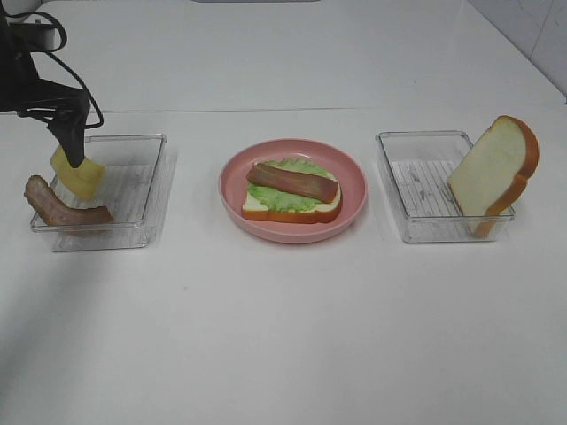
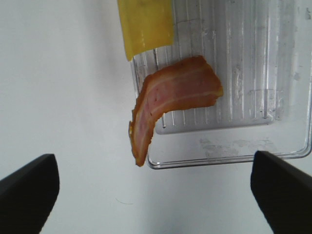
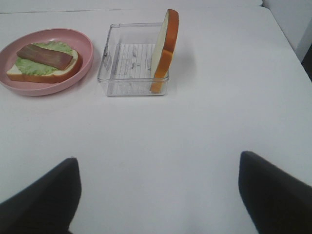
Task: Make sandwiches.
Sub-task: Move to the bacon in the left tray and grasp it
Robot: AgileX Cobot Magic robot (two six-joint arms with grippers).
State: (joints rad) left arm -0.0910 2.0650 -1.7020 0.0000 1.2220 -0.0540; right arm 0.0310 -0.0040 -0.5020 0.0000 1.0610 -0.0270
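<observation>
We judge the main risk to lie at the left tray (image 2: 243, 73), near the tabletop's (image 1: 283, 336) left edge. The loose bacon strip (image 2: 165, 97) lies draped over the tray's front-left corner, mostly inside with only its left end over the wall. A descent that lands off-centre could pinch the clear wall with it, or flick the strip out onto the tabletop. The cheese square (image 2: 146, 24) leans over the same wall just beside it and could be knocked out too. In the right tray (image 3: 126, 58), toward the right edge, a bread slice (image 3: 165, 48) stands on edge against the wall and could topple at a light bump. The sandwich (image 1: 292, 199) sits on the pink plate (image 1: 229, 186) mid-tabletop, so far bread, lettuce (image 1: 270, 195) and a plated bacon strip (image 1: 292, 181). The left arm reaches in from the far-left corner, wrist pitched down. The left gripper (image 2: 153, 183) hangs above the tray's left wall, jaws spread wide and empty. The right gripper (image 3: 156, 190) is well apart from its tray, parted and holding nothing.
</observation>
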